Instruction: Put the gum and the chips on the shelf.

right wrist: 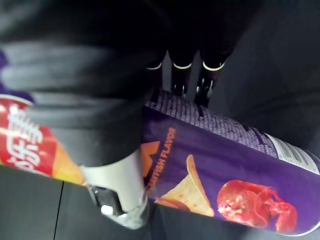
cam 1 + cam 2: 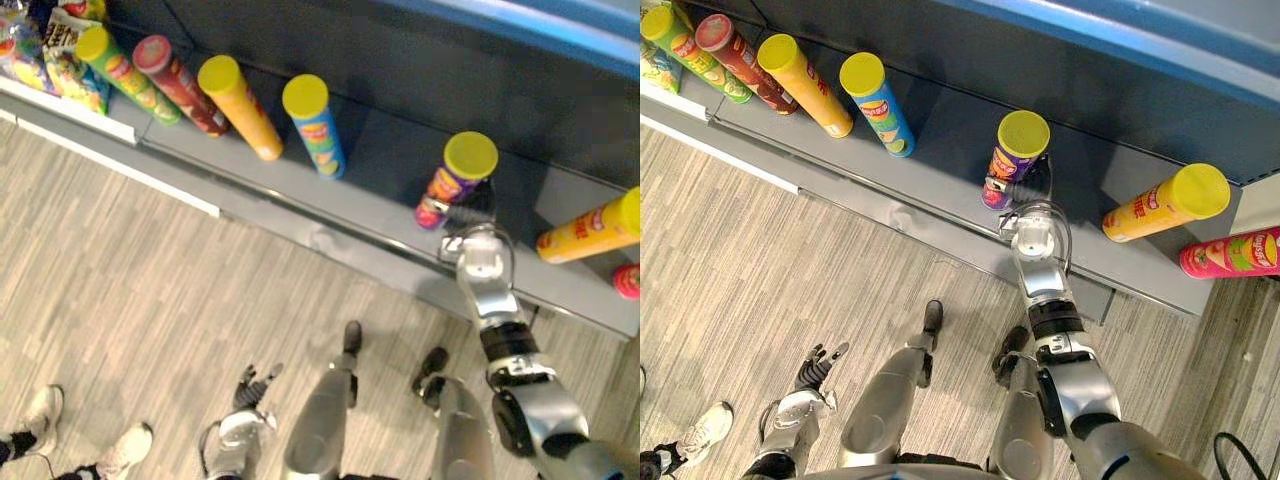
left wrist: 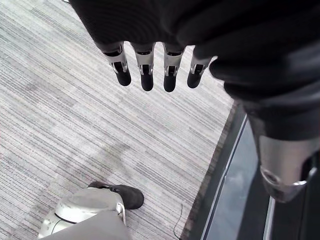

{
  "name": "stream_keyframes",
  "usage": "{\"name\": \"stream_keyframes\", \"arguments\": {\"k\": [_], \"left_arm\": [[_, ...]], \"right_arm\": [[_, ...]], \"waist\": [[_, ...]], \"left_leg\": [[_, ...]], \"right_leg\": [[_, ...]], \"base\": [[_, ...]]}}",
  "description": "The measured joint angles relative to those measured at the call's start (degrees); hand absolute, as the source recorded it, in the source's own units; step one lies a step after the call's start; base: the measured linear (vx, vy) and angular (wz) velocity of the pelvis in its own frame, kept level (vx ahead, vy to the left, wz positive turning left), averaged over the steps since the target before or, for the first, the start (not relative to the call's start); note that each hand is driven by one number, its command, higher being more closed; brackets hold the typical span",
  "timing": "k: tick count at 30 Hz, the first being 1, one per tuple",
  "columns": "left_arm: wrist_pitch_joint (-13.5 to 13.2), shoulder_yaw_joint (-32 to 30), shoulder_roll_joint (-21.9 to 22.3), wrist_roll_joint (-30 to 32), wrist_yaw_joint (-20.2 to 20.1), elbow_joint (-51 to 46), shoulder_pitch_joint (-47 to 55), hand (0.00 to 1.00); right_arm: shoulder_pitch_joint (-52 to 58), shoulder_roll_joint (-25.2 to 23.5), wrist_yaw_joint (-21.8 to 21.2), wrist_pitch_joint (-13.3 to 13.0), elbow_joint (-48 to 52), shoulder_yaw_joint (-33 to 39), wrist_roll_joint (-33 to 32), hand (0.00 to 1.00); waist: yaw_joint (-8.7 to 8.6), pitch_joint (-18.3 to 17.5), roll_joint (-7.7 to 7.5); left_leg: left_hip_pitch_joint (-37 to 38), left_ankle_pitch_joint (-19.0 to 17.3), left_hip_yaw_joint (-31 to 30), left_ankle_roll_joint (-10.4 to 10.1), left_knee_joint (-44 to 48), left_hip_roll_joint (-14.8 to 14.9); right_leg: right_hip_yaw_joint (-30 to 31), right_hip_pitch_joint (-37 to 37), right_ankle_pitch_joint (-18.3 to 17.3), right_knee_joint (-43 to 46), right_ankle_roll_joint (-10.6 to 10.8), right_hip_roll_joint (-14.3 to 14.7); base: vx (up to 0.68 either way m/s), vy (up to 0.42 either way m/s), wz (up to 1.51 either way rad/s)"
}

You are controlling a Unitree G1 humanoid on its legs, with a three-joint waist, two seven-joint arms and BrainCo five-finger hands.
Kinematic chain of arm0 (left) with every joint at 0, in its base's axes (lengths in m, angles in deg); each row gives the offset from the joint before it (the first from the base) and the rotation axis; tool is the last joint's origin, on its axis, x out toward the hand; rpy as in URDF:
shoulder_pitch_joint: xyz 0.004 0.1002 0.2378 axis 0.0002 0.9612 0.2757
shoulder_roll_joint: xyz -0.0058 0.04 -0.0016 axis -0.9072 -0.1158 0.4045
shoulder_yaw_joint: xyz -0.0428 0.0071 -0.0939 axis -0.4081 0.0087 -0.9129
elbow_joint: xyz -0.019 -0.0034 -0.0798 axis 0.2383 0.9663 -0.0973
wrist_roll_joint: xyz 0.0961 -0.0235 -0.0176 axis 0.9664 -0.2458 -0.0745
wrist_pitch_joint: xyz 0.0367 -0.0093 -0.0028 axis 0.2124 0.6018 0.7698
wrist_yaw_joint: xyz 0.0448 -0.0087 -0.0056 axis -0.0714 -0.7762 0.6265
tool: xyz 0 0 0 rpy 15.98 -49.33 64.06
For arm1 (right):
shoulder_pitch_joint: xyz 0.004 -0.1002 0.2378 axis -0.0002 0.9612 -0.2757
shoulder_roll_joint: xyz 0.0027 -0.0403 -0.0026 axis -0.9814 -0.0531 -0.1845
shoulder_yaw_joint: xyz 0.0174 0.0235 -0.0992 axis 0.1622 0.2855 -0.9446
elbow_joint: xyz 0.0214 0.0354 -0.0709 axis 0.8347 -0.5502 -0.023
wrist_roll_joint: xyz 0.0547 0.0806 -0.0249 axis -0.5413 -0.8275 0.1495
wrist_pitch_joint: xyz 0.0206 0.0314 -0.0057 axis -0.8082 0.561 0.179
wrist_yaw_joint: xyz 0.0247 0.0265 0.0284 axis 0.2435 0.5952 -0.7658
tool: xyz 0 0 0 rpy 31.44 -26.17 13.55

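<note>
A purple chips can [image 2: 455,180] with a yellow lid stands on the low grey shelf [image 2: 380,215], right of the middle. My right hand [image 2: 470,215] reaches onto the shelf and is shut on this can low down. In the right wrist view its fingers [image 1: 182,75] lie round the far side of the purple chips can [image 1: 225,165] and the thumb [image 1: 117,185] presses the near side. My left hand [image 2: 815,370] hangs low over the carpet, open and holding nothing, with its fingers [image 3: 145,70] straight.
Along the shelf to the left stand a green can [image 2: 125,70], a red can [image 2: 180,85], an orange can [image 2: 240,105] and a blue can [image 2: 315,125]. Right of my hand are a yellow can [image 2: 590,230] and a pink can [image 2: 627,282]. Snack bags [image 2: 60,60] sit far left. A person's shoes [image 2: 40,415] stand on the carpet.
</note>
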Motion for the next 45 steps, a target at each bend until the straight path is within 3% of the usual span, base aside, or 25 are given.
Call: {"name": "stream_keyframes", "arguments": {"k": [20, 21, 28, 45], "left_arm": [[-0.5, 0.1, 0.7, -0.1, 0.0, 0.0, -0.9, 0.0], [-0.5, 0.1, 0.7, -0.1, 0.0, 0.0, -1.1, 0.0], [-0.5, 0.1, 0.7, -0.1, -0.1, 0.1, -1.6, 0.0], [-0.3, 0.1, 0.9, 0.0, -0.8, 1.3, -1.5, 0.0]], "right_arm": [[-3.2, 0.5, 2.3, -1.6, -0.7, 2.9, 0.2, 1.0], [-3.2, 0.5, 2.3, -1.8, -0.7, 2.7, 0.6, 0.0], [-0.7, 0.4, 1.1, 0.2, -2.1, 0.8, 2.2, 0.0], [4.0, 0.5, -0.1, 0.2, -2.6, 1.4, 0.1, 0.0]], "waist": [[0.06, 1.1, 0.91], [0.08, 1.2, 0.91], [0.12, 1.5, 0.84], [-0.18, 1.4, 0.54]], "left_leg": [[-3.0, 0.3, 0.5, 0.0, 1.4, 0.5], [-3.0, 0.3, 0.5, 0.0, 1.8, 0.5], [-3.1, 0.1, 1.6, 0.1, 1.9, 1.0], [0.9, -0.2, 3.5, -0.4, 2.7, 3.0]], "right_leg": [[-0.7, -2.3, -0.2, 1.2, -0.2, -0.4], [-0.7, -2.3, -0.2, 1.3, -0.3, -0.4], [-0.5, -2.6, -0.4, 1.8, -0.6, -0.3], [1.1, 0.8, -0.4, 0.6, -0.7, 1.8]], "base": [[0.01, -0.031, 0.02], [0.02, -0.035, 0.0], [0.0, -0.031, -0.02], [0.0, -0.039, -0.07]]}}
